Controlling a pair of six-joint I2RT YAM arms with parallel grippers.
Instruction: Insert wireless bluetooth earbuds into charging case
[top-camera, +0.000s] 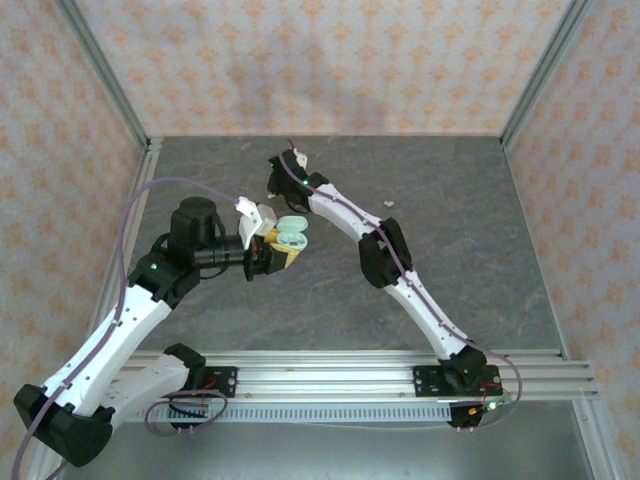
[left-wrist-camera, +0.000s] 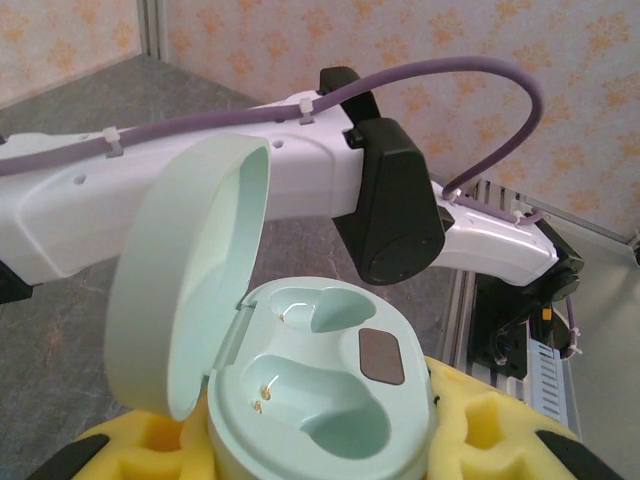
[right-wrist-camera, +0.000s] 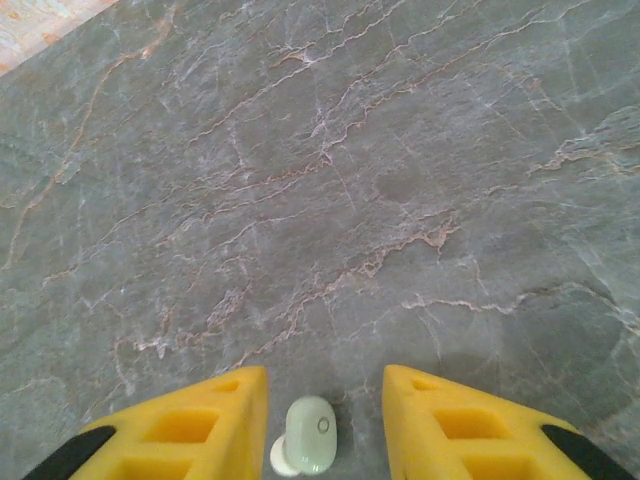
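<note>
My left gripper (left-wrist-camera: 320, 455) is shut on a mint-green charging case (left-wrist-camera: 330, 370), its yellow pads against the case's sides. The case's lid (left-wrist-camera: 185, 290) stands open to the left and both wells are empty. In the top view the case (top-camera: 292, 235) hangs above the table's middle at the left gripper (top-camera: 272, 250). My right gripper (right-wrist-camera: 325, 385) is open and points down at the table. A whitish-green earbud (right-wrist-camera: 312, 447) lies between its yellow fingers, close to the left one and apart from the right one. In the top view the right gripper (top-camera: 278, 177) is behind the case.
The grey marbled table (right-wrist-camera: 330, 180) stretches bare ahead of the right gripper. A tiny pale bit (top-camera: 389, 204) lies to the right of the right arm (top-camera: 385, 250). That arm's forearm (left-wrist-camera: 300, 190) crosses just behind the open case. Patterned walls enclose the table; a rail (top-camera: 380, 375) runs along the near edge.
</note>
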